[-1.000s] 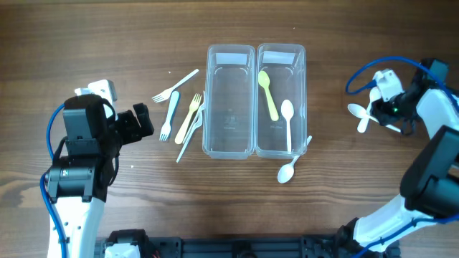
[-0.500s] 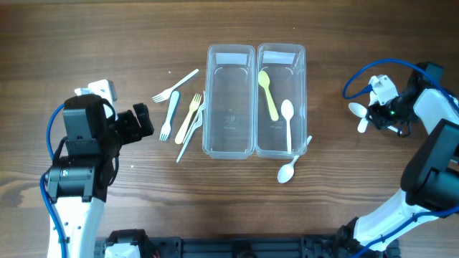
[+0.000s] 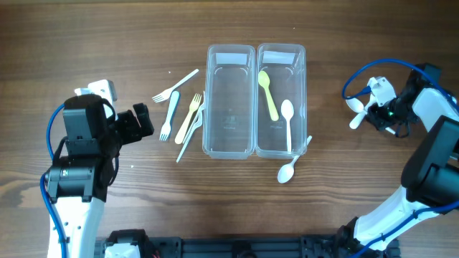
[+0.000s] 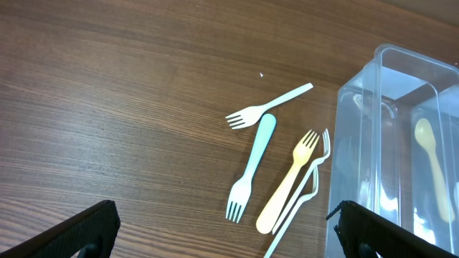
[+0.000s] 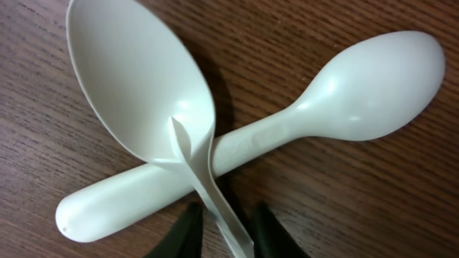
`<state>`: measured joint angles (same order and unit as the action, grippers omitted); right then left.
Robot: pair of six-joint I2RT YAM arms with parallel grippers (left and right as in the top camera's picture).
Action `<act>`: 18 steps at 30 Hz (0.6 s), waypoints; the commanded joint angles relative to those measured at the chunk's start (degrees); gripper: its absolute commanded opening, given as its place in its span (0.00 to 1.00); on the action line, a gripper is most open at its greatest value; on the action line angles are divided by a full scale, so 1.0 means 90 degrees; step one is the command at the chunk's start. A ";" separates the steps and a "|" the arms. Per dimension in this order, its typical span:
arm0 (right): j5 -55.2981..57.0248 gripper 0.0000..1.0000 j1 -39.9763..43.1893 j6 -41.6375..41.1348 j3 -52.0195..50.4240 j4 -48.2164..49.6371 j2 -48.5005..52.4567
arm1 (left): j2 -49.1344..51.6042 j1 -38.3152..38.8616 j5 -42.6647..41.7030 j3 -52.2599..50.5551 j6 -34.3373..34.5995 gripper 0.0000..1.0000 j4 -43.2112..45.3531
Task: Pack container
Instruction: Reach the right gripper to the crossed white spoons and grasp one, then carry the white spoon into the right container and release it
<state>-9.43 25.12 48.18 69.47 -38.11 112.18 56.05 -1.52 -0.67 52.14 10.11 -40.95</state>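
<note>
Fingertips [image 5: 188,231] of my right hand [image 5: 228,235] are closing around the thin handle of a spoon [image 5: 136,86], a white one, with one dark tip sitting on each side of it. Its bowl is facing up and pointing away from me. It is lying across a second white spoon, the crossed spoon [image 5: 358,100], which is resting flat on the desk [image 3: 86,43] beneath it. The two are touching where they cross. From overhead, all this is happening at the far right of the desk, well apart from the containers.

Moving left, the right container [image 3: 305,93] is holding a yellow spoon [image 3: 268,94] towards its far end and a boxed spoon [image 3: 287,122], white, nearer its near end. Just outside the near right corner, a loose spoon [image 3: 288,170] is lying on the desk with its handle reaching up to that corner. The left container [image 3: 209,100] is standing right beside the right one, their long walls side by side.

Left of the containers, five forks are lying close together. A white fork [image 4: 269,106] is sitting farthest away, and a blue fork [image 4: 251,165] is pointing its tines towards the near edge. A yellow fork [image 4: 290,183] and two clear forks [image 4: 301,193] are lying side by side just next to the left container's wall.

My left hand [image 4: 229,233] is hovering near the left side of the desk with its fingers spread wide and gripping nothing.
</note>
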 commanded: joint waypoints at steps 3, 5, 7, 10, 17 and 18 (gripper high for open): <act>-0.0160 0.10 -0.0022 -0.0374 -0.0041 -0.0151 0.0141 | 0.0000 -0.0029 0.0061 0.0136 -0.0080 1.00 0.0015; -0.0330 0.07 -0.0022 -0.0376 -0.0029 -0.0151 -0.0036 | 0.0000 -0.0029 0.0061 0.0136 -0.0080 1.00 0.0015; -0.0483 0.04 -0.0022 -0.0437 0.0010 -0.0177 -0.0289 | 0.0000 -0.0029 0.0061 0.0136 -0.0078 1.00 0.0015; -0.0634 0.04 -0.0022 -0.0690 0.0068 -0.0175 -0.0840 | 0.0000 -0.0029 0.0061 0.0136 -0.0078 1.00 0.0015; -0.1392 0.04 -0.0333 -0.3196 0.0066 -0.0233 -0.2465 | 0.0000 -0.0029 0.0061 0.0136 -0.0080 1.00 0.0015; -0.1581 0.04 -0.0447 -0.3388 0.0066 -0.0299 -0.2618 | 0.0000 -0.0029 0.0061 0.0136 -0.0080 1.00 0.0015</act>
<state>-17.30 23.57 30.70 69.56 -39.88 92.92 56.05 -1.52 -0.67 52.14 10.11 -40.95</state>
